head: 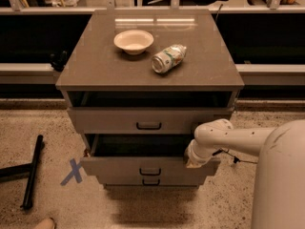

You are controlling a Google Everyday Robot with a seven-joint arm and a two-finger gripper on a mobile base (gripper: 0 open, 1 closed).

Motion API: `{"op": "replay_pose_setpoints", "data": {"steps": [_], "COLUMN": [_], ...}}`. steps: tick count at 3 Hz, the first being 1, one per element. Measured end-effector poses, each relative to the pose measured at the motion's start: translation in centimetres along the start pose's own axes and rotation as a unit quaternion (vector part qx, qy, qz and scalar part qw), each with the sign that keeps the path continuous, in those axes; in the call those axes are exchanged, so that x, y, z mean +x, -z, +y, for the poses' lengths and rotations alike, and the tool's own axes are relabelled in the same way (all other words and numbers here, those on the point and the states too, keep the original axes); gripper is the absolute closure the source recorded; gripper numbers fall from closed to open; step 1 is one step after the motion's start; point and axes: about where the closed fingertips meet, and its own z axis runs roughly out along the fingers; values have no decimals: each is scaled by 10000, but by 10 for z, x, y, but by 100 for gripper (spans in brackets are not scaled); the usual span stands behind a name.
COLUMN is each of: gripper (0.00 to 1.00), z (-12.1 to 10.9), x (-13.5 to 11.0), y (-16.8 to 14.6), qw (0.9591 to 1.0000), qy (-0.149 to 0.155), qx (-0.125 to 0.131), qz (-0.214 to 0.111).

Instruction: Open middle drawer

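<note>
The grey-brown cabinet (95, 68) has three drawers. The middle drawer (114, 167) is pulled out toward me, with its dark inside showing behind its front and its small black handle (150, 171) centred. My gripper (194, 160) is at the end of the white arm, at the top right edge of the middle drawer's front. The top drawer (105, 120) stands slightly out above it. The lowest drawer (124, 180) is partly hidden beneath the middle drawer's front.
A cream bowl (133, 41) and a tipped-over can (168, 58) lie on the cabinet top. A blue tape X (72, 171) and a black stand leg (32, 171) are on the floor at the left. My white body (281, 180) fills the lower right.
</note>
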Motion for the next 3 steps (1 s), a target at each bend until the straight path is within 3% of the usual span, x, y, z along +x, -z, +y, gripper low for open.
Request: {"op": "replay_pose_setpoints", "data": {"steps": [1, 2, 3], "gripper": [95, 0, 0], "z": [-1, -1, -1], "x": [-1, -2, -2], "y": [6, 12, 12], "qw": [10000, 10000, 10000], "qy": [0, 0, 0], "qx": [0, 0, 0], "qz": [0, 0, 0]}}
